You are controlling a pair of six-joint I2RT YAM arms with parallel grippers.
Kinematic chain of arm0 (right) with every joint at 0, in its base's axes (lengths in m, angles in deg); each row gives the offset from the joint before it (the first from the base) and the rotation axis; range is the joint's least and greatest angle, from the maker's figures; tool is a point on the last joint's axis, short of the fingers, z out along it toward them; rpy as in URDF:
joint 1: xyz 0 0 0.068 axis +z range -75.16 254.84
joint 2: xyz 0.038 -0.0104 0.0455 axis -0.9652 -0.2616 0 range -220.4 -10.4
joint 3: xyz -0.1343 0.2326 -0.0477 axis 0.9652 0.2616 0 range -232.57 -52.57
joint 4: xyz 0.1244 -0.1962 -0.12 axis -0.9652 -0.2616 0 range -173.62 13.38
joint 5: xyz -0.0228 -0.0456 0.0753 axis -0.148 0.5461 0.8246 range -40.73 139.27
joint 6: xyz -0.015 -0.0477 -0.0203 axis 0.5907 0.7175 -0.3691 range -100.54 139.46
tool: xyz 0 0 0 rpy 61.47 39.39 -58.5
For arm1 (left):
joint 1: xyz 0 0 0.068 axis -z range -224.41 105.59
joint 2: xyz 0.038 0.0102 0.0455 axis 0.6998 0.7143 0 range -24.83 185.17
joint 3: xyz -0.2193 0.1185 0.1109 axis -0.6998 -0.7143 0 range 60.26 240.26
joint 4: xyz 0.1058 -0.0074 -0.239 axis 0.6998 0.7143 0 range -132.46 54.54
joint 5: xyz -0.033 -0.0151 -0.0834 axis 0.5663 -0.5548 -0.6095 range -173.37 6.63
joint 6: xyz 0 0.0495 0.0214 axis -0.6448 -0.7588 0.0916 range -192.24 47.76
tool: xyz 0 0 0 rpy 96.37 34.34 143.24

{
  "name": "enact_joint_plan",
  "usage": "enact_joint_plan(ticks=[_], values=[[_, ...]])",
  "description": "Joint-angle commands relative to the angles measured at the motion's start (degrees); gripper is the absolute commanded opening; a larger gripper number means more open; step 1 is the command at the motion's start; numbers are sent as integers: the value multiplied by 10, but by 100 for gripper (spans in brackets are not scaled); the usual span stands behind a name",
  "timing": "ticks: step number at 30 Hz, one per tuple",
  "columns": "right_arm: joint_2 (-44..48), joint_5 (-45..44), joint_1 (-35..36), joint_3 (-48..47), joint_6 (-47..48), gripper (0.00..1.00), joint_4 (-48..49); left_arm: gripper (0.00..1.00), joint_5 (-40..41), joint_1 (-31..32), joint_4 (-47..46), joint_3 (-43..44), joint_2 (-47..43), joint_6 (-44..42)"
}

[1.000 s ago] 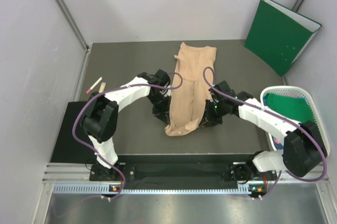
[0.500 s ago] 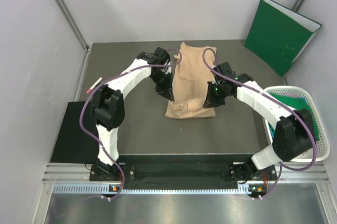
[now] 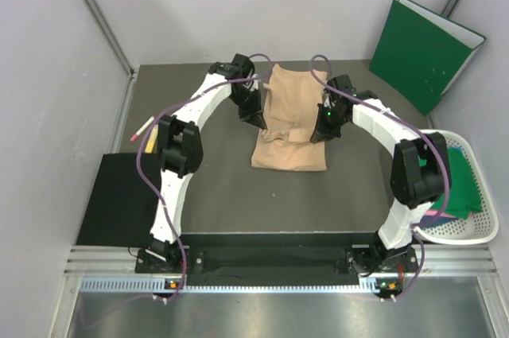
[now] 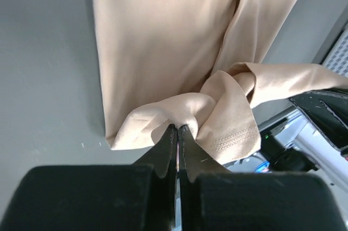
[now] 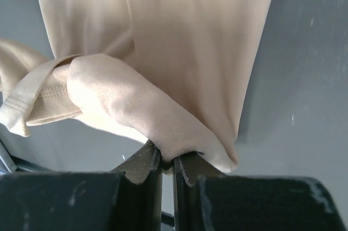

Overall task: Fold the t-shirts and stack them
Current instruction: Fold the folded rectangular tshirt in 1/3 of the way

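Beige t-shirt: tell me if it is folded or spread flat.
Partly folded. The beige t-shirt is a narrow strip, its near end doubled back over itself, pinched by the left fingers and right fingers.

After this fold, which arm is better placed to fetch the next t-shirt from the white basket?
Right, probably: the basket stands on its side, far from the left gripper. That and the right gripper pinch the peach t-shirt.
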Motion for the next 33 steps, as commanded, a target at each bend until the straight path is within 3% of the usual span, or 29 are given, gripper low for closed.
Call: enact_joint_plan(ticks=[1,4,6,7,8,9,10,12,13,14,16,21,25,33], values=[[-46,20,-21,-72,14,2,30,0,-36,-25,3,59,29,7],[-80,25,-34,-104,12,3,32,0,-73,-41,-40,65,38,23],[-96,29,-46,-123,1,4,37,47,-101,-51,-72,69,39,26],[-109,27,-51,-127,-7,8,42,61,-102,-55,-76,73,36,26],[-113,33,-57,-128,-28,19,58,79,-99,-61,-79,74,32,24],[-112,45,-69,-111,-40,32,84,89,-89,-64,-85,69,17,21],[-99,65,-77,-94,-58,52,155,93,-83,-68,-90,62,6,18],[-69,83,-90,-23,-112,63,243,98,-73,-76,-108,15,-36,5],[-33,81,-93,-2,-127,74,282,98,-66,-78,-122,-4,-50,-1],[-15,79,-94,18,-149,78,336,98,-63,-82,-125,-41,-63,-13],[20,65,-94,48,-155,85,349,98,-51,-83,-131,-82,-98,-25],[44,54,-93,65,-122,84,230,98,-51,-83,-151,-238,-153,-37],[80,54,-94,120,-109,82,172,86,-79,-81,-195,-352,-180,-19],[148,51,-92,276,-125,78,175,76,-97,-62,-291,-452,-193,20]])
